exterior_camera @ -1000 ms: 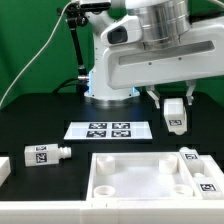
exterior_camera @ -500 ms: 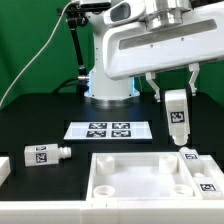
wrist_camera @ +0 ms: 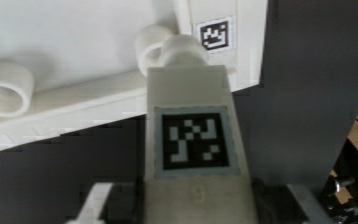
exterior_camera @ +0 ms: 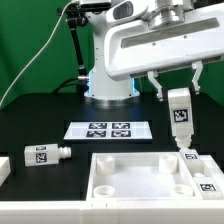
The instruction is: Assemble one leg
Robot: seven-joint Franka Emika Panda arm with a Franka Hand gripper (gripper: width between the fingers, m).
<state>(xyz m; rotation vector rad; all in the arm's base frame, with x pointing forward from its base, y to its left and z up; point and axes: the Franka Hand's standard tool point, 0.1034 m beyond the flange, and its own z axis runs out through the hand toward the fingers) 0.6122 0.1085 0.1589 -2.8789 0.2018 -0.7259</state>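
Gripping the leg [exterior_camera: 179, 118] near its top with the gripper [exterior_camera: 177, 92], pressing the jaws shut against its sides. Holding it upright, tag facing outward, above the white panel's [exterior_camera: 125, 159] far corner at the exterior view's right. Hanging over a second post [exterior_camera: 191, 155] lying by that corner. Leaving untouched the marker board [exterior_camera: 108, 129] beyond the panel and a third post [exterior_camera: 44, 155] off the panel's opposite end.

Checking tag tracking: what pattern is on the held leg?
White leg, black-and-white square tag; wrist view.

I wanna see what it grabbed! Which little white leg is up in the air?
The upright leg held in the claw, on the exterior view's right. The other legs sit down below, none lifted.
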